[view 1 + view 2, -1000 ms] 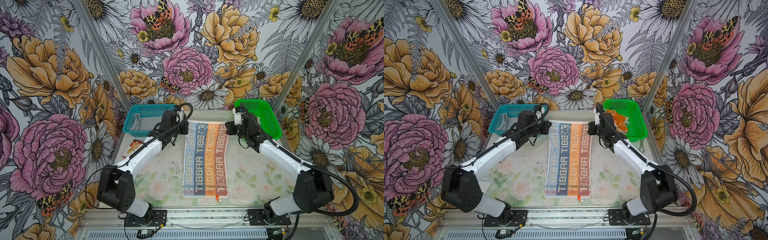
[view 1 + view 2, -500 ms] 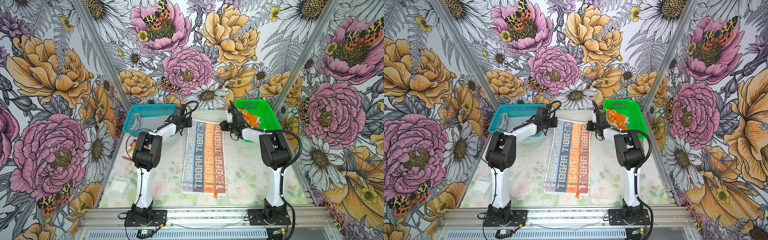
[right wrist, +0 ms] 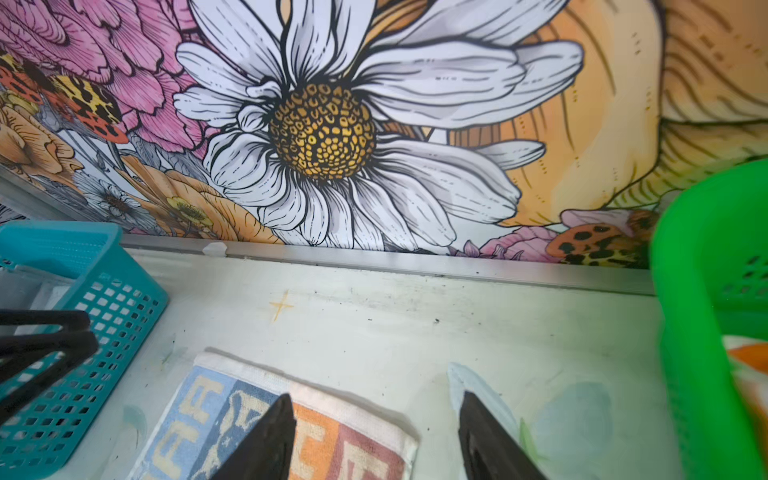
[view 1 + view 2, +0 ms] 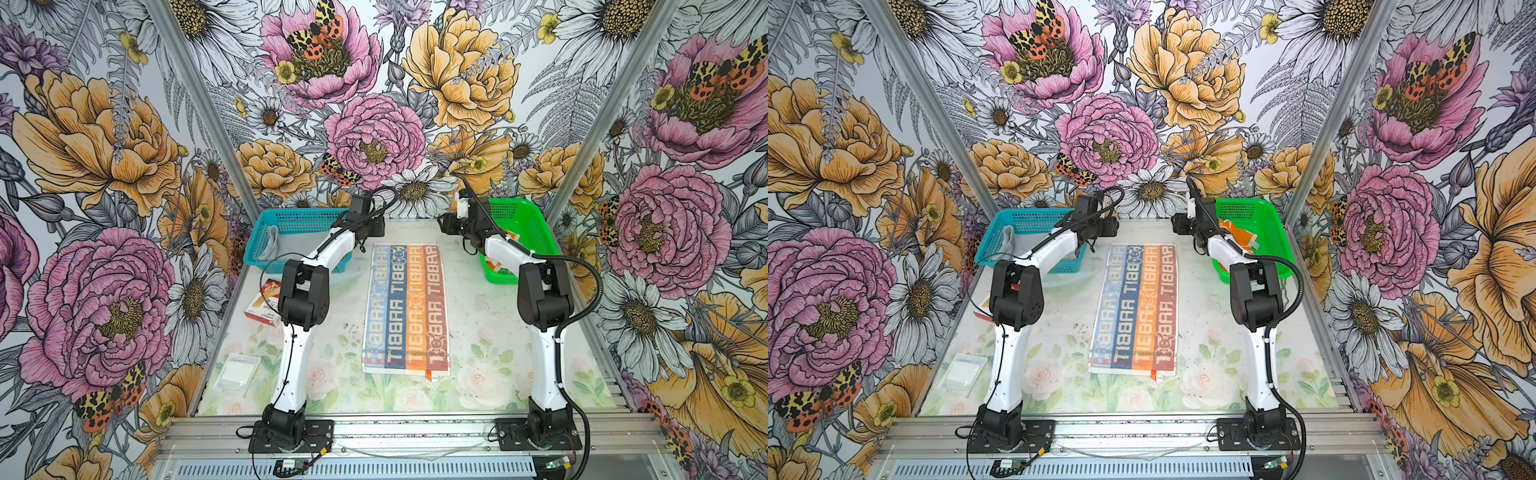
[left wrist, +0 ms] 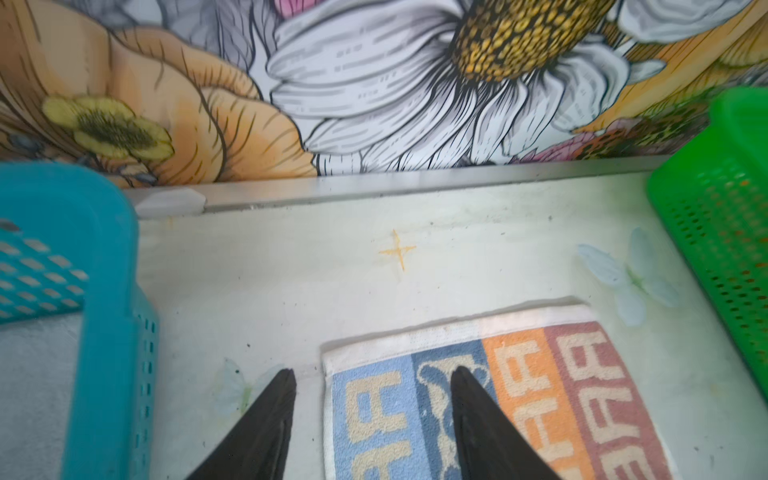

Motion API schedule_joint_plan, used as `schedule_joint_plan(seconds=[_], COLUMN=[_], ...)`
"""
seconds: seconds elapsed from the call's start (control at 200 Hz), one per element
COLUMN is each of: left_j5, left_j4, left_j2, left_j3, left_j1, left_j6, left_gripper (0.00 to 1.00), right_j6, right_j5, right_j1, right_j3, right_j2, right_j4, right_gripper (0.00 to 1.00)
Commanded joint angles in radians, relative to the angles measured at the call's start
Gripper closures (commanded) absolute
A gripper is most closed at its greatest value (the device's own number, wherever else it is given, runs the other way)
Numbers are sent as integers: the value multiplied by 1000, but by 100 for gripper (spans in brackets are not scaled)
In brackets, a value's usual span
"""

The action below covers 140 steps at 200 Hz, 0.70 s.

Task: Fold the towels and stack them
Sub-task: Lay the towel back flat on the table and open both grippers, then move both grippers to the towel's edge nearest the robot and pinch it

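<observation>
The striped RABBIT towel [image 4: 405,307] lies flat and lengthwise in the middle of my bench [image 4: 478,332]. At its far end my left end effector [image 5: 372,372] is spread over the left corner and my right end effector [image 3: 376,397] is spread over the right corner. Farther back, the grey towel [image 4: 291,245] sits in the teal basket [image 4: 299,216] and the orange towel [image 4: 1237,237] in the green basket [image 4: 528,216].

top views: high, front, whole table [image 4: 478,316] | wrist views: low, close, both facing back wall [image 5: 374,83]
</observation>
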Motion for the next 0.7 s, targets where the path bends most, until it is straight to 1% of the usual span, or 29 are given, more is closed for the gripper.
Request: schedule_joint_plan(seconds=[0.0, 0.09, 0.14, 0.18, 0.24, 0.31, 0.34, 0.415, 0.46, 0.535, 0.605, 0.65, 0.695], left_j5=[62, 123, 122, 109, 46, 3, -6, 6, 16, 14, 20, 28, 37], left_j4=[-59, -66, -69, -87, -122, -154, -164, -191, -197, -233, -264, -269, -267], left_j2=[-51, -124, -186, -242, -356, -502, -586, -735, -819, -943, -1040, -1105, -1164], left_j3=[83, 24, -42, -102, -208, -382, -466, -642, -761, -908, -1040, -1123, -1207], left_j1=[-10, -37, -59, -79, -107, -135, -145, -157, -167, -202, -243, -263, -280], left_j6=[38, 30, 29, 33, 31, 2, -20, -74, -114, -187, -273, -336, -400], left_gripper=[38, 37, 37, 37, 38, 41, 43, 43, 44, 47, 49, 49, 52], right_j6=[-42, -56, -49, -32, 13, 59, 72, 85, 110, 177, 250, 323, 387], right_j5=[37, 47, 47, 48, 34, 18, 21, 43, 32, -4, -12, -4, 22], right_j1=[6, 32, 50, 64, 81, 106, 119, 151, 159, 176, 216, 260, 309], right_j3=[-33, -161, -246, -320, -434, -575, -642, -792, -857, -946, -1044, -1119, -1190], right_j2=[-138, -281, -362, -431, -531, -648, -700, -835, -899, -976, -1031, -1063, -1098], right_j4=[-18, -18, -22, -30, -45, -48, -48, -62, -88, -166, -219, -221, -219], right_gripper=[33, 35, 36, 37, 39, 45, 46, 47, 47, 50, 51, 51, 51])
